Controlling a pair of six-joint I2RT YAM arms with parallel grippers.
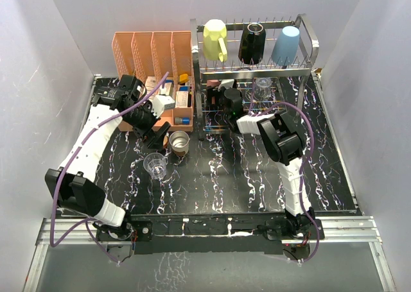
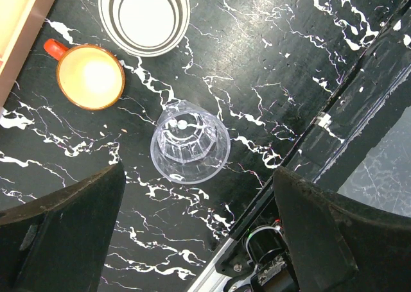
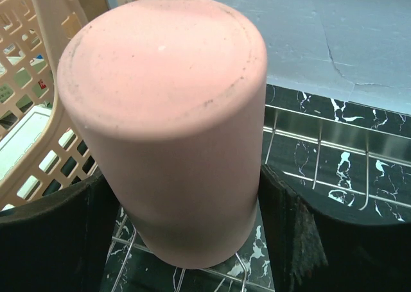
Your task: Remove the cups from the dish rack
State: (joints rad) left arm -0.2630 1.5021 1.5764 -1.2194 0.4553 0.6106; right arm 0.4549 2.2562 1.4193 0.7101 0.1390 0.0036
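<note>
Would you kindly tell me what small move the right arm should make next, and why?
Probably close the right claw firmly on the upturned pink tumbler. Its fingers flank the tumbler's sides in the dish rack, but I cannot tell whether they grip it yet.

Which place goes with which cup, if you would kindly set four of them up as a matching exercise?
Cups:
1 pale yellow mug
2 light blue tumbler
3 pink tumbler
4 steel cup

Places:
A on the table
B dish rack, upper tier, right end
C between the right gripper's fingers
D upper tier, left end

Pairs: 1-D, 2-B, 3-C, 4-A.
</note>
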